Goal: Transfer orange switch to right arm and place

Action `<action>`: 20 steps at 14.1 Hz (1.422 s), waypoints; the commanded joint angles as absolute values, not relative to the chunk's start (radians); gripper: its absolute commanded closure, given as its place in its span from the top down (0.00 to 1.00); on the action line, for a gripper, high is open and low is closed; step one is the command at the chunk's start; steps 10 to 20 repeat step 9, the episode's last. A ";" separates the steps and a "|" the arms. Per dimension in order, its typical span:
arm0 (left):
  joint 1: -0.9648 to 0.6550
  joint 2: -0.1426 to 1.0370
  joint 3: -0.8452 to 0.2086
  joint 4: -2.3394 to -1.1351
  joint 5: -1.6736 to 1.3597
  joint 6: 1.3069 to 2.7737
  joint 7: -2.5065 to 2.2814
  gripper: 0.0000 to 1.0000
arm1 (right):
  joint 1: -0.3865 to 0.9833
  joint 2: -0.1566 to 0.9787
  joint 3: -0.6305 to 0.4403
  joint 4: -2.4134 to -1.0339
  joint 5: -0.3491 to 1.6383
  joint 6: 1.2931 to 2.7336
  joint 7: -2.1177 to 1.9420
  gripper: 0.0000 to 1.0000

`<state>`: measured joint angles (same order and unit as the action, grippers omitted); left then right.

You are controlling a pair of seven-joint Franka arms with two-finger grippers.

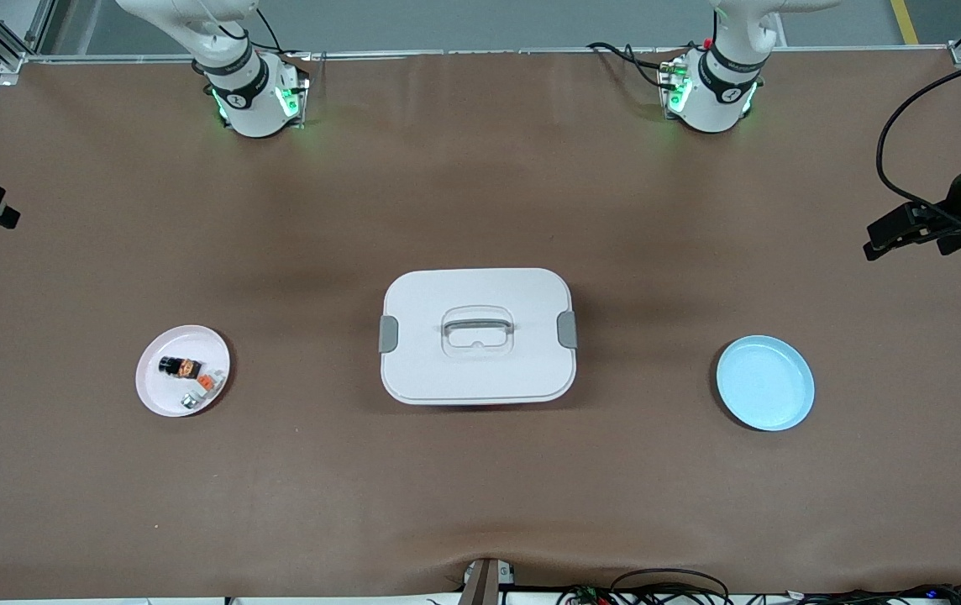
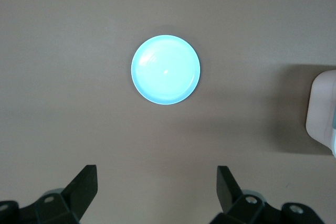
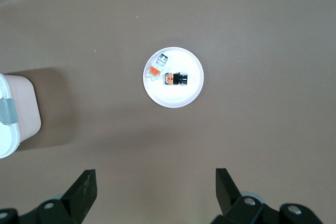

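The orange switch is a tiny blocky part with a black body and an orange piece in its middle, lying on its side on a pale pink plate toward the right arm's end of the bench, about midway between the near and far edges. Just beside it on the same plate lies a small grey-white part with an orange piece, a little nearer to the front camera. The right tool hangs high over the bench with its two black fingers spread wide and nothing between them; the plate and the switch lie well apart from it, down on the bench. At the middle of the bench stands a white lidded box with grey clips at its ends and a handle set into the lid. Toward the left arm's end lies a light blue plate. The left tool hangs high over the bench near that blue plate, fingers likewise spread wide and holding nothing. No writing can be read on any of these things.
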<state>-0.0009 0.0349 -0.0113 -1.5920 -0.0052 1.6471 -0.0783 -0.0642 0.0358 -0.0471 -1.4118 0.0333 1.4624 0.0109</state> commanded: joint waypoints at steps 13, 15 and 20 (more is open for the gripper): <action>0.005 0.043 -0.014 -1.571 -0.018 1.628 -0.078 1.00 | -0.084 0.029 -0.043 -1.410 0.026 1.417 0.009 1.00; 0.005 0.043 -0.014 -1.571 -0.018 1.628 -0.078 1.00 | -0.084 0.029 -0.043 -1.410 0.026 1.417 0.009 1.00; 0.005 0.043 -0.014 -1.571 -0.018 1.628 -0.078 1.00 | -0.084 0.029 -0.043 -1.410 0.026 1.417 0.009 1.00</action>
